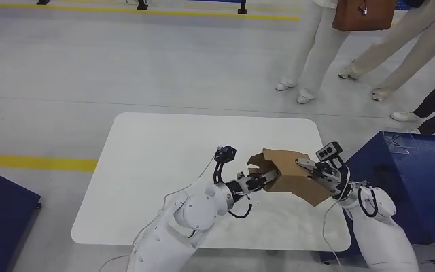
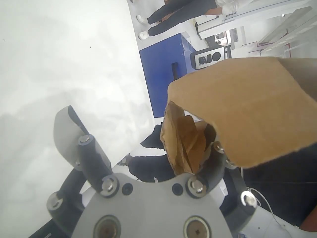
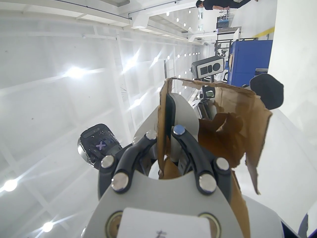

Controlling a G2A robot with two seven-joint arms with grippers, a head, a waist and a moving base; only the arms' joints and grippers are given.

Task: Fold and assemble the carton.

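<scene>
carton (image 2: pixel 242 115) cut off at the edge, one finger of left end effector (image 1: pixel 264 179) hidden behind its flap

The carton (image 1: pixel 296 178) was plain brown, the table (image 1: pixel 163 177) white, the cabinet (image 1: pixel 394 185) blue, the floor (image 1: pixel 136 61) pale grey with yellow stripes (image 1: pixel 41 163).

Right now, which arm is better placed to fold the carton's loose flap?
Probably left: the left gripper is open at the carton flaps; the right gripper is shut on a carton wall, holding it up.
</scene>
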